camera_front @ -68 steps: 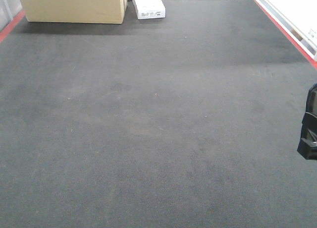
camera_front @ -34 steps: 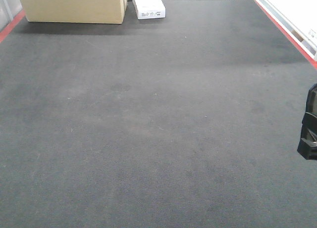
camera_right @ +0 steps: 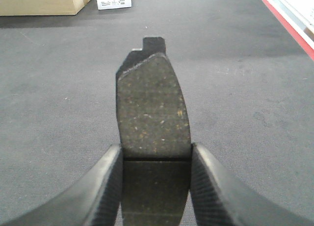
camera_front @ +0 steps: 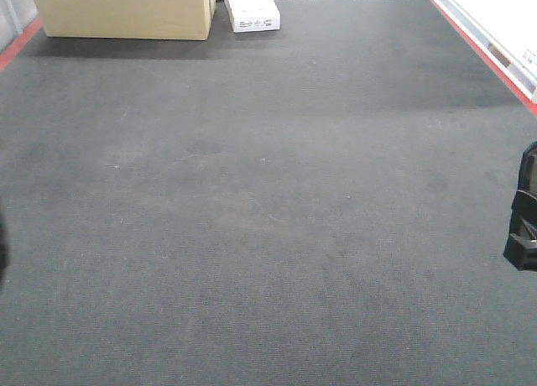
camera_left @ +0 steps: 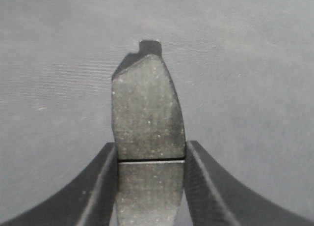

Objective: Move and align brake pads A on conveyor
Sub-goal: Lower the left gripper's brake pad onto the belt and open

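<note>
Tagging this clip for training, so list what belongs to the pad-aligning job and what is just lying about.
Part of the job:
- brake pad, clamped in the left tool
- second brake pad, clamped in the right tool
- black belt

Just lying about:
- cardboard box, at the far end
- white box, beside it

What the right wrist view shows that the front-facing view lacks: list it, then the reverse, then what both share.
Only the right wrist view: the full width of the brake pad clamped in the right gripper, its groove level with the fingertips. Only the front-facing view: the red stripe on the belt's left edge. Both: part of that pad, the conveyor, the cardboard box, the white box and the right-hand red stripe.
</note>
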